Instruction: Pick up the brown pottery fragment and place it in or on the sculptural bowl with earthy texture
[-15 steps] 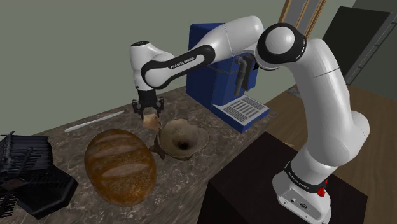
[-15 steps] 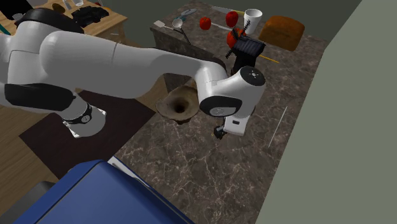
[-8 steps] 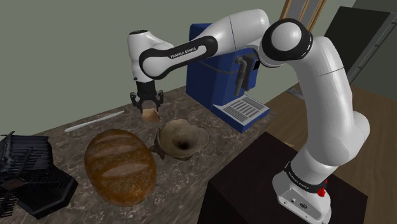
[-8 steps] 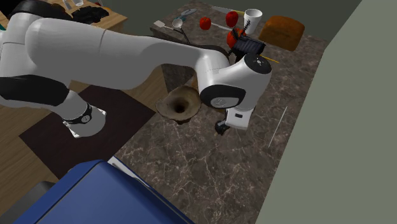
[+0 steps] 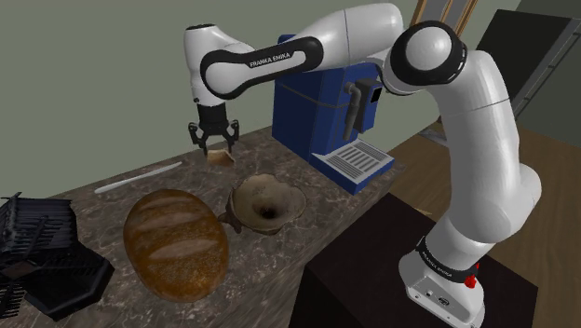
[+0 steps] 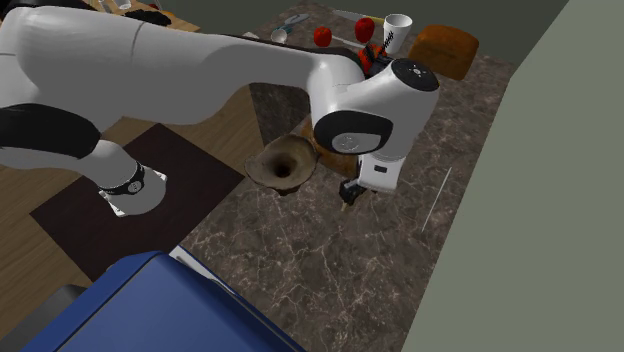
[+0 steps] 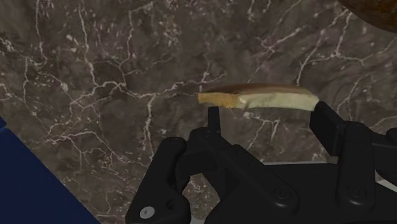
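the gripper [image 5: 215,148] clasps the tan fragment [image 7: 257,97] end to end, above the counter [image 5: 177,183]; the bowl [image 5: 266,203] lies lower, nearer and to the shoulder view's right.

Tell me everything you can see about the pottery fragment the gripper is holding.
The pottery fragment is a thin, flat shard, brown on one face with a pale tan broken edge. It lies roughly level, clasped at its two ends by the gripper, above the dark marbled counter.
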`<control>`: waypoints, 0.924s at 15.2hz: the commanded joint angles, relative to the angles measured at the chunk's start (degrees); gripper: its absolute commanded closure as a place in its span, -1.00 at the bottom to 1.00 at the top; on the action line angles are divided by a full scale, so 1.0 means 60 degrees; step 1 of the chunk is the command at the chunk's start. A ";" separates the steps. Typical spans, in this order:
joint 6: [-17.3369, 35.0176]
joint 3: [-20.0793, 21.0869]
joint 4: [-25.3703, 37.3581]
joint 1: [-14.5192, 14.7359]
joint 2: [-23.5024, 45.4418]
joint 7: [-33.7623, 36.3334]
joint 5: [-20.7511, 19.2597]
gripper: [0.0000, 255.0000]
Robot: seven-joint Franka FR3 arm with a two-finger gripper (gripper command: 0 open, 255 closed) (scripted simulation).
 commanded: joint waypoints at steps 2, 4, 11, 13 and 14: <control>-0.0299 0.0061 0.0210 0.0014 -0.0115 -0.0056 0.0086 1.00; -0.0504 0.0098 0.0364 0.0027 -0.0187 -0.0093 0.0140 1.00; -0.1267 0.0199 0.1008 0.0124 -0.0380 -0.0221 0.0295 1.00; -0.1498 0.0218 0.1225 0.0169 -0.0416 -0.0256 0.0328 1.00; -0.1616 0.0226 0.1341 0.0195 -0.0431 -0.0274 0.0342 1.00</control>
